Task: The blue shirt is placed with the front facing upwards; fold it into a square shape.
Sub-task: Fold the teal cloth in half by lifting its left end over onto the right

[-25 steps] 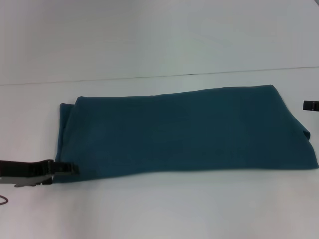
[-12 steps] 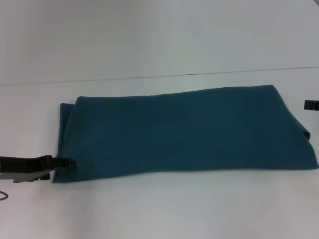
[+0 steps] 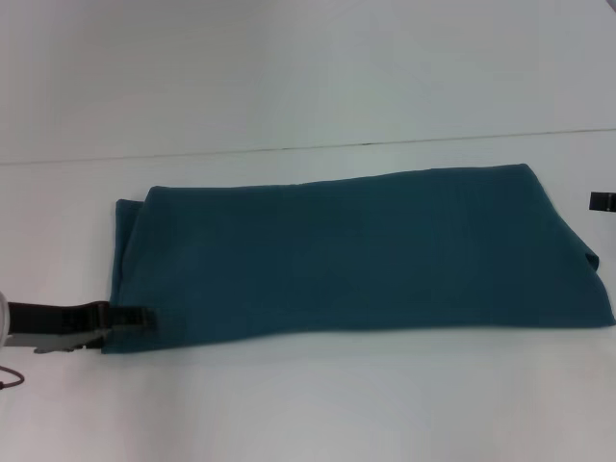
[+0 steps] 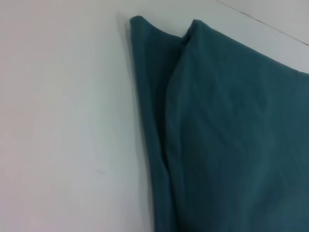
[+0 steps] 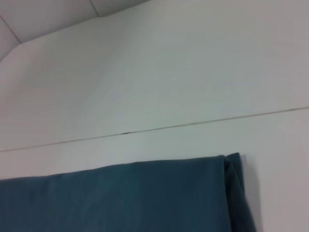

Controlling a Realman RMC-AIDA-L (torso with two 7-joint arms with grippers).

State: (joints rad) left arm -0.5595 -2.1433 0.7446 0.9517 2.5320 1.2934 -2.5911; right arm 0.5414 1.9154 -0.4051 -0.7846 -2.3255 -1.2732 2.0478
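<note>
Blue shirt [image 3: 356, 255], folded into a long band, lying across the white surface [image 3: 308, 404].
Soft, limp cotton, light; best gripped at layered corners. Left pincer [image 3: 130, 319] at its near left corner, open; right pincer [image 3: 602, 202] beside the far right end, open.

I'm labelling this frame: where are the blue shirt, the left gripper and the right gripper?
blue shirt [image 3: 356, 255]: head view, middle of the folded cloth.
left gripper [image 3: 130, 319]: head view, tip at the shirt's near left corner.
right gripper [image 3: 603, 202]: head view, dark tip at the picture's right edge.
</note>
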